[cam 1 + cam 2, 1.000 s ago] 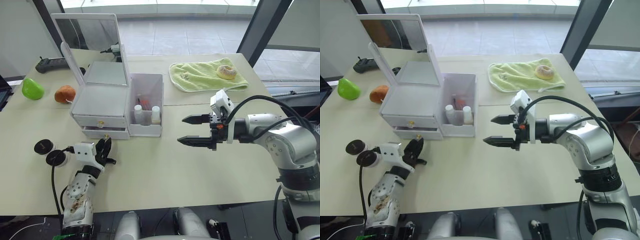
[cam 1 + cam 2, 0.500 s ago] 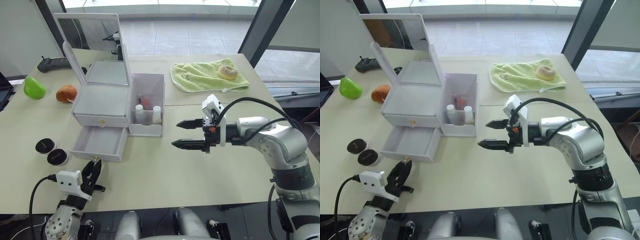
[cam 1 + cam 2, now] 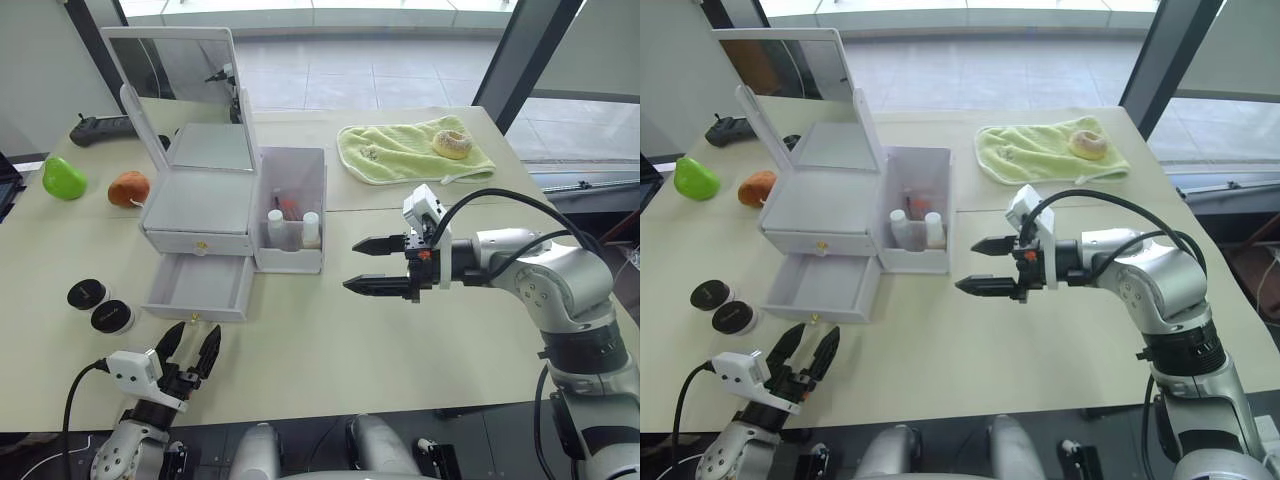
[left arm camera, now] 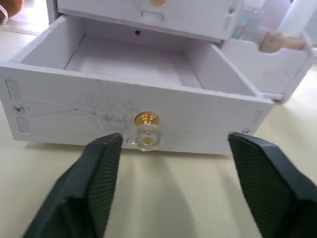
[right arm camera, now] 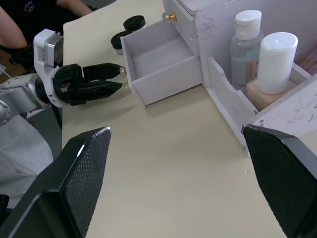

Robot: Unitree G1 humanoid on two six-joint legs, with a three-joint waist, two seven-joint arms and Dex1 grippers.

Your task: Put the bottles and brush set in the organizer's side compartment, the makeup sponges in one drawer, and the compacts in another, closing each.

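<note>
Left wrist view: left tool (image 4: 168, 186) spread, facing the gold knob (image 4: 146, 119) of the pulled-out lower drawer (image 3: 198, 287), empty. Right tool (image 3: 368, 264) spread above mid-worktop (image 3: 400, 350). Bottles (image 5: 265, 57) stand in the side compartment (image 3: 293, 210). Compacts (image 3: 100, 305) lie near the worktop's left edge.

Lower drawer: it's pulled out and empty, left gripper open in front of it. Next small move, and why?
Probably swing the left gripper toward the two compacts lying on the table just left of the lower drawer. The drawer stands open and empty, the bottles already sit in the side compartment, and the gripper's fingers are spread, holding nothing.
</note>
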